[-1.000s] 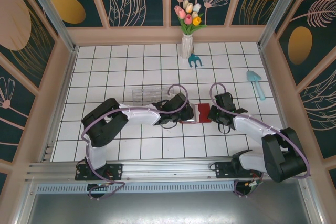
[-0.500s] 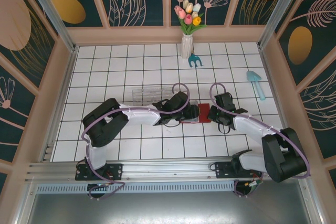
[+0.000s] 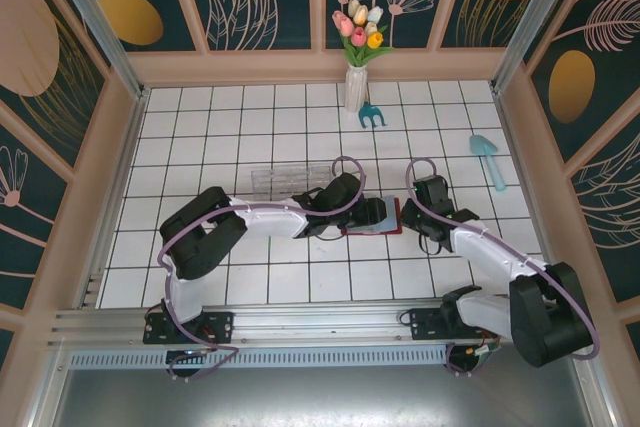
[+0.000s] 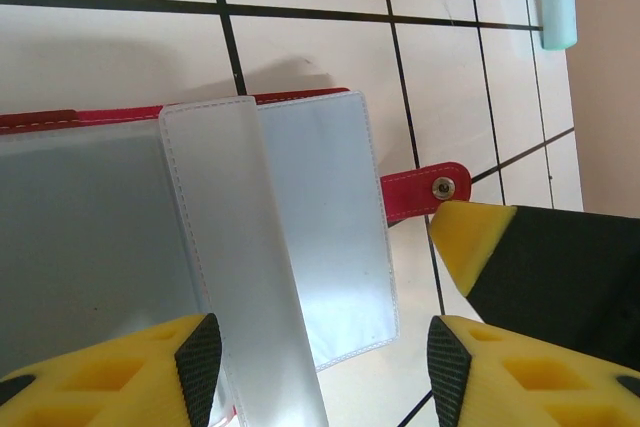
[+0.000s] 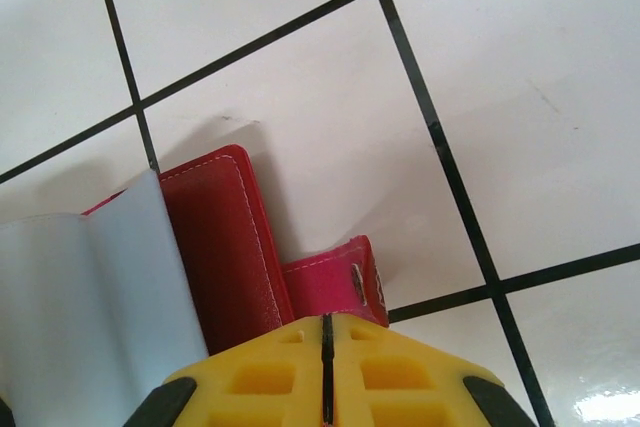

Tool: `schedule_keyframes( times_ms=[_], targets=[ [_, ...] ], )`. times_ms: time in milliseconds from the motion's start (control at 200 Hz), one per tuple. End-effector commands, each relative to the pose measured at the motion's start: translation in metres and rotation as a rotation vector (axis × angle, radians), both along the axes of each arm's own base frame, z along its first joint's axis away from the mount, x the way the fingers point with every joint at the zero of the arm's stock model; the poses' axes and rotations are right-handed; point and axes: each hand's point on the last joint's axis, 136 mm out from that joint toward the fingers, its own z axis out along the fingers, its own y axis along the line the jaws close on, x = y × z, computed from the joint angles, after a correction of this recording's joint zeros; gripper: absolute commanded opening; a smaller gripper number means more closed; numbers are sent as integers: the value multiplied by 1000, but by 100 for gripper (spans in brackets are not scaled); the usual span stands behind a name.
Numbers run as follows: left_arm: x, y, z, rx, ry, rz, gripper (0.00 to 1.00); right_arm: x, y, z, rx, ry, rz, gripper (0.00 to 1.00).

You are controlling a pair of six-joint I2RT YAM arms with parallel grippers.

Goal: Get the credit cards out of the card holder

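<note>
The card holder (image 3: 389, 220) lay open mid-table, where the right gripper (image 5: 326, 327), jaws closed, would best pin its strap (image 5: 325, 282) while the left gripper (image 4: 318, 352), jaws wide, pinched a card edge, not the clear sleeve (image 4: 240, 247).

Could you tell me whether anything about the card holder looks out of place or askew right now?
Nothing looks spilled or damaged. The card holder lies open on the tiles, and one frosted plastic sleeve stands tilted between the flat ones instead of lying down. The red snap tab sticks out sideways.
</note>
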Motion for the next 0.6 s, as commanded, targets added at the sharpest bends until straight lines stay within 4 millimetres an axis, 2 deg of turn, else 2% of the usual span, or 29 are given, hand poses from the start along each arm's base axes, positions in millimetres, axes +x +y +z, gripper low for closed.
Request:
schedule_keyframes(
  times_ms=[0,115,280,400,540,596],
  targets=[
    [1,-7,3,-11,-20,-22,59,4,-3,12,-9,-23,-12,10],
    [1,-3,7,-10,-36,-17,60,7,8,16,35,-36,26,10],
    [0,4,36,-80,-105,-13,60,9,27,22,123,-57,93,8],
    [-4,9,49,-112,-137,-19,60,10,32,26,144,-65,107,8],
    [-4,19,49,-92,-142,7,60,12,43,30,171,-77,147,9],
    [-2,26,39,-45,-131,31,60,12,47,29,174,-73,162,9]
  ],
)
